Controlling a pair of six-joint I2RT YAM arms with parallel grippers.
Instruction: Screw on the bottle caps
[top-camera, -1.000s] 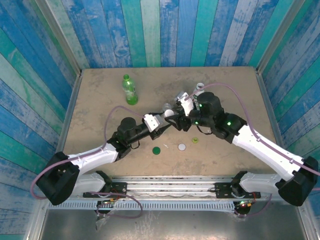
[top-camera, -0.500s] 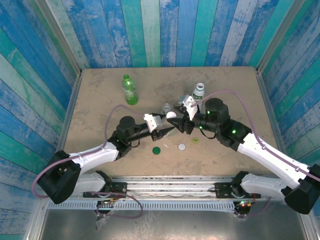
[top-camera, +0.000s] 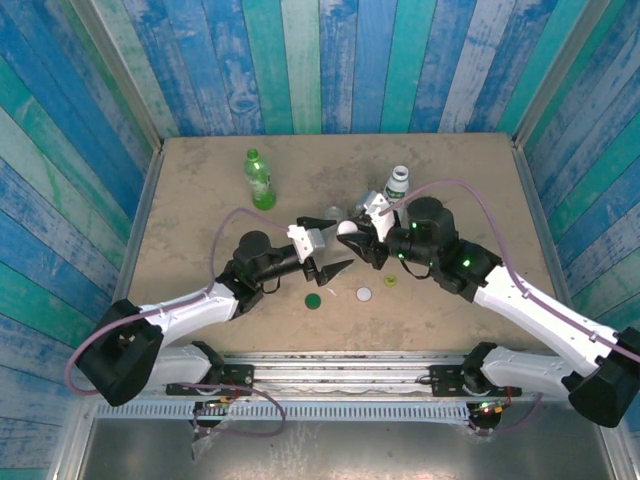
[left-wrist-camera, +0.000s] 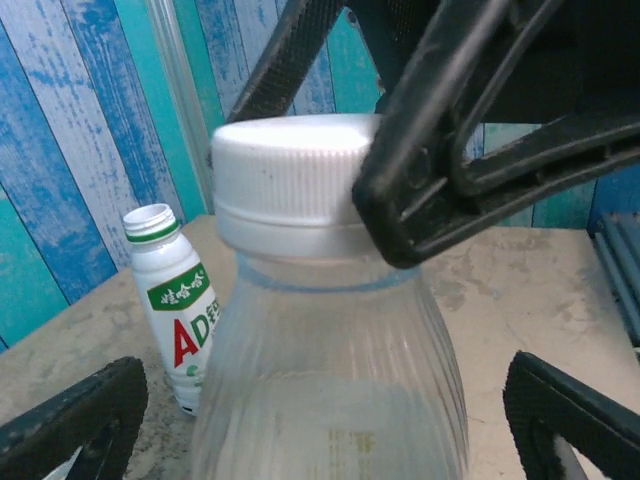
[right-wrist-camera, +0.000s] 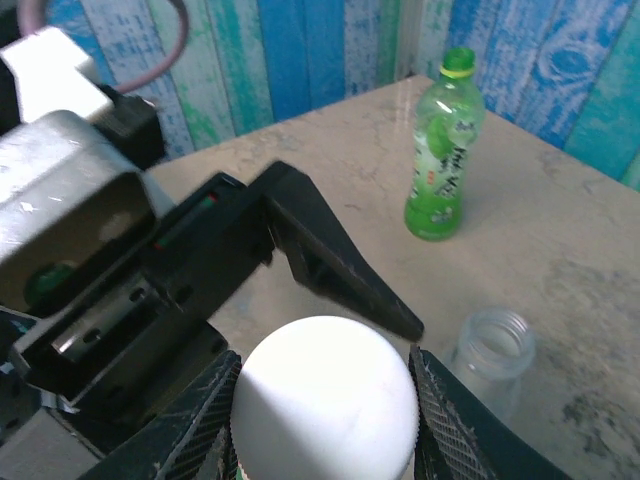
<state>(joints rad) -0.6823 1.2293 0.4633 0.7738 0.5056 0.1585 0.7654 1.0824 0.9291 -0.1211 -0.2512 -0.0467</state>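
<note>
Between the right gripper's (right-wrist-camera: 322, 408) fingers sits the white cap (left-wrist-camera: 290, 165), pinched on both sides atop the small clear bottle (left-wrist-camera: 330, 370). The left gripper's (top-camera: 340, 241) fingers stand spread wide, flanking that bottle's body without touching it. Beyond them stands an uncapped white labelled bottle (left-wrist-camera: 178, 300).

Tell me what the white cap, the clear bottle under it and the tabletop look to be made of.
The white cap: opaque plastic by its look, matte, with fine moulded ribs around its side.
The clear bottle under it: thin translucent plastic, slightly cloudy, with vertical flutes.
The table: hard to tell; a mottled beige, matte surface like stone or a printed laminate.
</note>
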